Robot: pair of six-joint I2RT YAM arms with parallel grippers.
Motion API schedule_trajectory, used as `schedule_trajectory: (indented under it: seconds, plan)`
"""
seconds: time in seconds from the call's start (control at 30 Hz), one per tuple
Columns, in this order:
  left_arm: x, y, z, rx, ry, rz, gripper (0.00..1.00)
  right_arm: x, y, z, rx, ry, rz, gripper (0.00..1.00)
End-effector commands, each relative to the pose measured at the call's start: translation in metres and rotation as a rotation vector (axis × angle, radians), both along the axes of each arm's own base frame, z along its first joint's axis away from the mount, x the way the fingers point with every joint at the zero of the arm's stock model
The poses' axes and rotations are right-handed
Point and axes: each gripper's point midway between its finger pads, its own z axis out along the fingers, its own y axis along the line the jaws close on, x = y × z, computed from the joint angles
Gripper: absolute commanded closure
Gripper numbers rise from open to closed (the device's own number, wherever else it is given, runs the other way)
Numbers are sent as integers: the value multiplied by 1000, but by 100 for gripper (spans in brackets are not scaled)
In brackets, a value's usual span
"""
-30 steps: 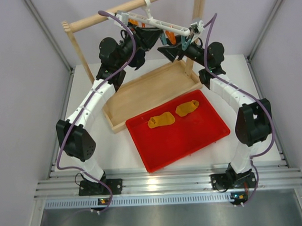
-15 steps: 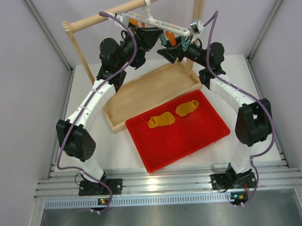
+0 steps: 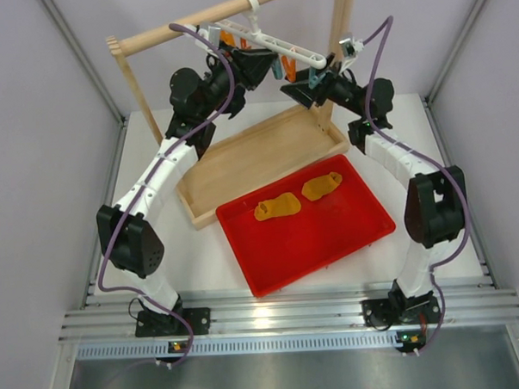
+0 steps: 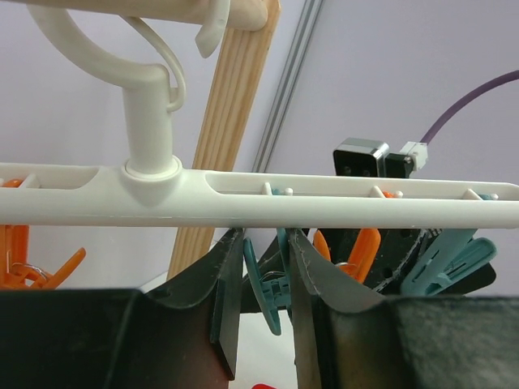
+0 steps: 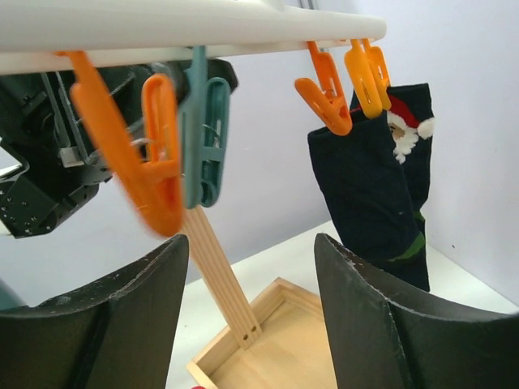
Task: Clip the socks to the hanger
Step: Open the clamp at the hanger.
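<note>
In red tray (image 3: 330, 243) at middle of surface (image 3: 206, 261), toward tray's 12 o'clock rim: both socks (image 3: 277, 207) side by side, well apart from hanger (image 3: 274, 46) hooked over wooden rail (image 3: 175, 30) at 12 o'clock. Wooden tray (image 3: 258, 151) touching red tray at 11 o'clock. Left tool (image 4: 263, 251) nearly pressed together, pinching teal clip (image 4: 261, 292) under hanger bar; right tool (image 5: 247, 259) spread, gripping nothing, below orange clip (image 5: 154, 162).

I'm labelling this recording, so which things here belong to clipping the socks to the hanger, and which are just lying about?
Job: mustard socks, black Santa sock clipped up, white hanger, teal clip in the left gripper.
Lying about: red tray under the socks, wooden tray, wooden rail frame.
</note>
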Motion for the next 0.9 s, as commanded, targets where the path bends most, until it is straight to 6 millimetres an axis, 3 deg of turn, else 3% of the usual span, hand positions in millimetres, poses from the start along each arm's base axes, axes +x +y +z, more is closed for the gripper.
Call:
schedule_trajectory:
  seconds: [0.0,0.23,0.4,0.87]
  plan:
    - [0,13,6,-23,9,18,100,-6,0,5,1,-50,72,35]
    - [-3,11,7,-24,9,-9,100,8,1,-17,2,-22,102,36]
    - [-9,10,4,-20,7,-47,100,9,-3,10,32,-73,134,41]
    - [7,13,-9,-21,43,-21,100,-17,5,40,48,-151,186,37]
